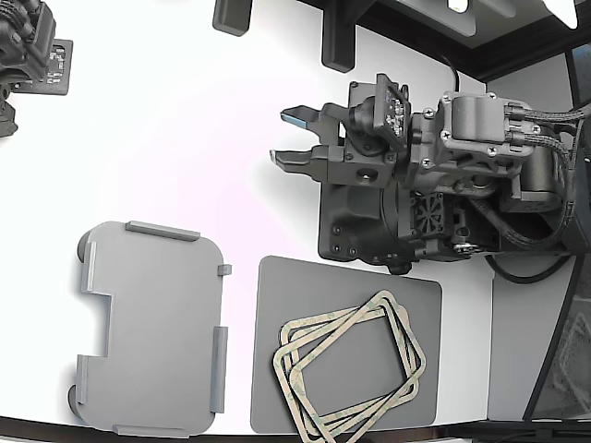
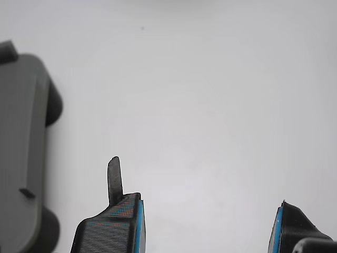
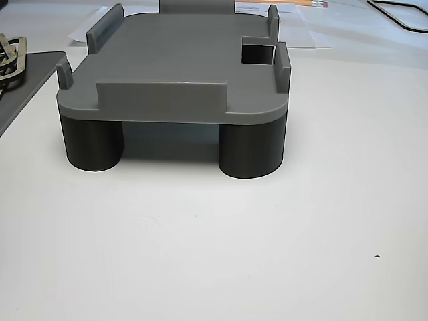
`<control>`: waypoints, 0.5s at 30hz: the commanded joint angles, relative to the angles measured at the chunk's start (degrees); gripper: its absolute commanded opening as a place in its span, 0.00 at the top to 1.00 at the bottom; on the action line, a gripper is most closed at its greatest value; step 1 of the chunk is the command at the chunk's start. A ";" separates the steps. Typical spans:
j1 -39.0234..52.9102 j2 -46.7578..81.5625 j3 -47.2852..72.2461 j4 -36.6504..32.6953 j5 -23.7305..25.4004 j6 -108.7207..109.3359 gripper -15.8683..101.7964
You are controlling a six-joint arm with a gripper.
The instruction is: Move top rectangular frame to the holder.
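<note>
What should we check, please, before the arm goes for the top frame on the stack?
1. Tool open and empty: ok.
2. Top rectangular frame on the stack, on the dark pad: ok.
3. Top frame square with the frames beneath: not ok, they are fanned.
4. Holder bare on top: ok.
5. Tool above the stack: not ok, it hangs over bare table.
6. Frames stuck together: cannot tell.
</note>
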 commanded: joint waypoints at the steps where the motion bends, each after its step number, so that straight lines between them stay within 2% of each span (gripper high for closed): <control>1: 0.44 -1.23 -2.29 -12.92 1.32 -7.21 0.02; 10: 1.85 -4.04 -5.01 -11.34 0.44 -8.35 0.02; 13: 9.40 -10.99 -11.60 -7.21 5.27 -7.29 0.02; 15: 13.54 -15.12 -15.91 -4.04 6.50 -5.98 0.02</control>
